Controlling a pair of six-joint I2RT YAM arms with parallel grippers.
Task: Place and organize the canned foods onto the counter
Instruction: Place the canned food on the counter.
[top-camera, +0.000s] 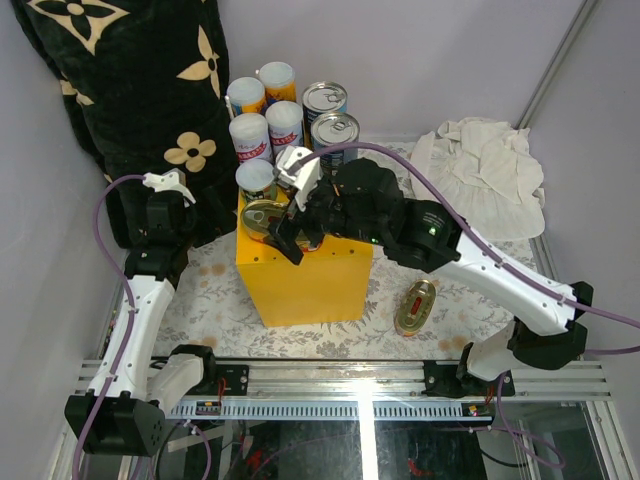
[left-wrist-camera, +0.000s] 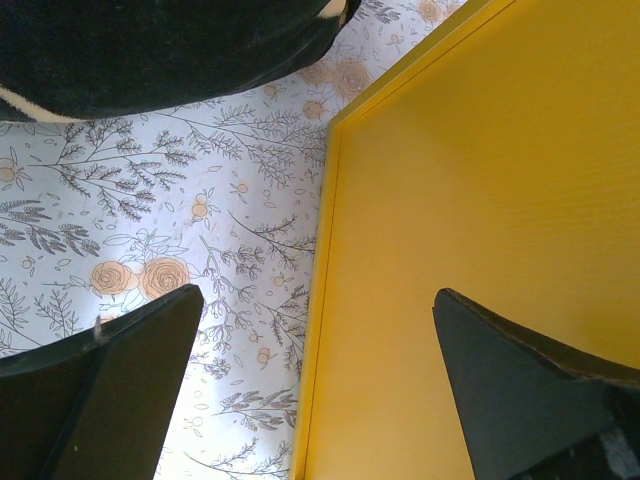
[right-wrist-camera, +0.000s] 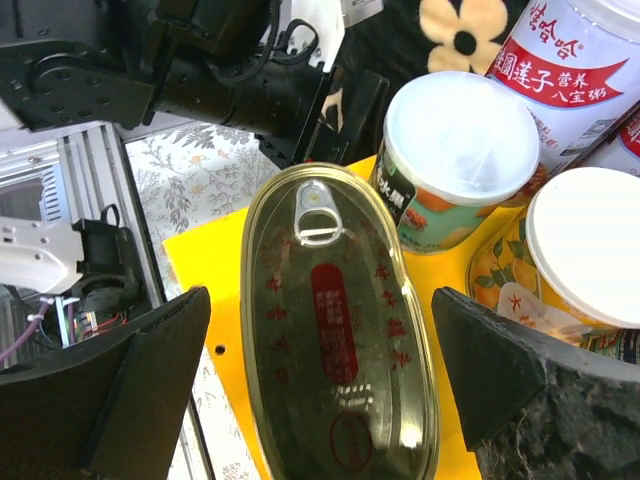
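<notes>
Oval tin (top-camera: 263, 214) on the counter (top-camera: 305, 285), right end effector (right-wrist-camera: 320, 330) astride it
Its jaws stand wide, one finger on either side of the tin with a gap showing at each, so nothing is gripped; the tin lies flat near the counter's top left corner, pull-tab face up; white-lidded cans (top-camera: 250, 130) and two silver-topped cans (top-camera: 335, 130) cluster at the far edge, whether on it or behind it I cannot tell; a second tin (top-camera: 415, 306) lies on the tabletop (top-camera: 210, 290) right of the counter; the left end effector (left-wrist-camera: 315, 400) hangs wide open and empty where the counter's left side meets the tabletop, near the pillow (top-camera: 130, 80)
</notes>
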